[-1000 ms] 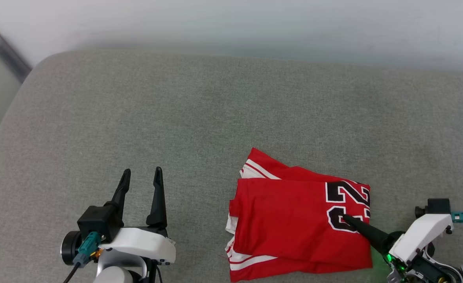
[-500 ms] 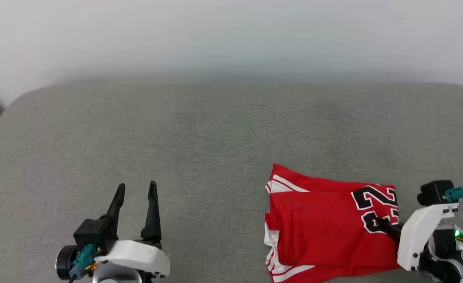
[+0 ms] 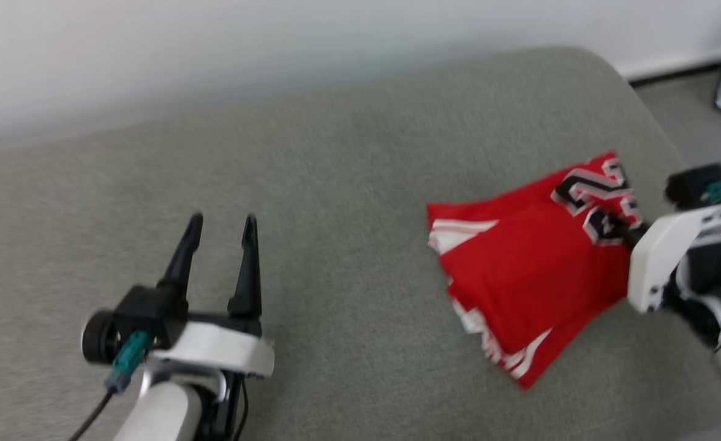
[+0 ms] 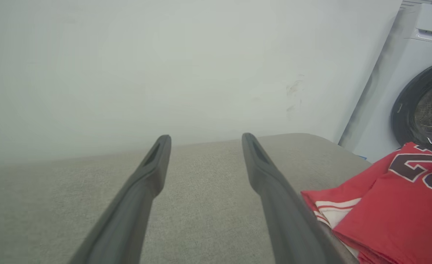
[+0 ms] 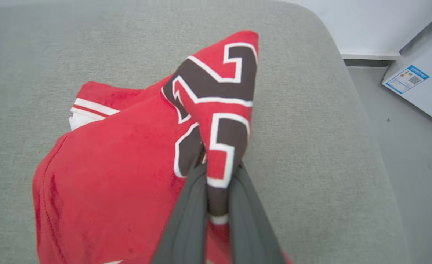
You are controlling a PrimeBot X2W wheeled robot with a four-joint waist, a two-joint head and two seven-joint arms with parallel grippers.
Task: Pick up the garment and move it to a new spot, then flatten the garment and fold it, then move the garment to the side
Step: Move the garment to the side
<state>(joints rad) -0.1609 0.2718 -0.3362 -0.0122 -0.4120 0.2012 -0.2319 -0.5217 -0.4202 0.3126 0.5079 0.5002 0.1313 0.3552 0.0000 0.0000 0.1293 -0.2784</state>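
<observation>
The garment (image 3: 532,269), a folded red jersey with white striped trim and a black number, lies at the right of the grey cushion. Its numbered edge is lifted off the cushion. My right gripper (image 3: 625,233) is shut on that numbered edge; in the right wrist view its dark fingers (image 5: 192,205) pinch the garment (image 5: 216,110), which rises in a peak above them. My left gripper (image 3: 222,229) stands open over bare cushion, well left of the garment. The left wrist view has its spread fingers (image 4: 153,172) with the garment (image 4: 395,205) at the lower right.
The grey cushion (image 3: 335,184) ends in a rounded corner at the right, with grey floor (image 5: 414,146) beyond. A white wall (image 3: 274,43) runs behind. A washing machine (image 4: 414,91) stands past the cushion's end. Its labelled white lower part stands on the floor.
My right gripper has shut on the garment's numbered edge and raised it. The head camera has swung right, so the scene has shifted. The left gripper stays open.
</observation>
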